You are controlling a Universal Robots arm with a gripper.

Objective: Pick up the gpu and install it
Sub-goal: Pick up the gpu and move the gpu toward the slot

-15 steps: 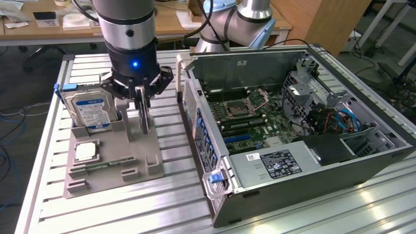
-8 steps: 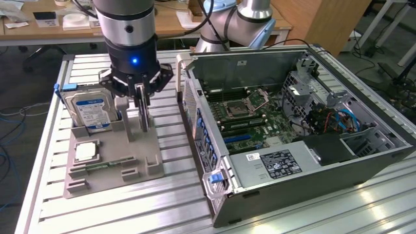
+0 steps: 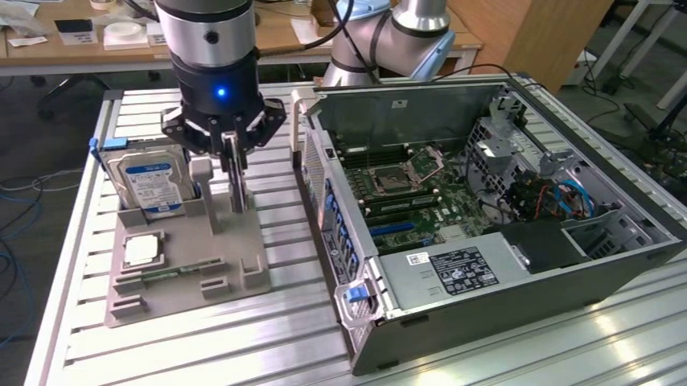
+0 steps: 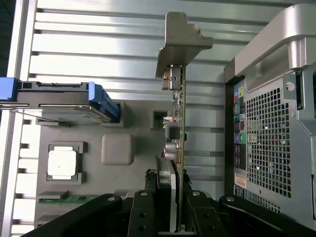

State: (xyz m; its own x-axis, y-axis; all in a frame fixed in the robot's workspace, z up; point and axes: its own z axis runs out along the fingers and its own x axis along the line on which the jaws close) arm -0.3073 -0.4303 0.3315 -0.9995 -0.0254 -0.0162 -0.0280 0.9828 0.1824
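Gripper [image 3: 232,157] clamps the gpu [image 4: 174,131] upright; its gripped end hides behind the fingers [image 4: 143,217]. It seems clear of the grey tray [image 3: 183,281]; computer case [image 3: 424,108] at three o'clock.

Lab: robot arm [image 3: 211,48], slatted aluminium bench [image 3: 193,354]

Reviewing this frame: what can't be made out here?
1. Exterior view: the face of the gpu, which hangs edge-on in the gripper.
2. Exterior view: whether the gpu's lower edge is clear of the tray; too small to tell.
3. Wrist view: part of the memory stick, covered by the gripper's body.
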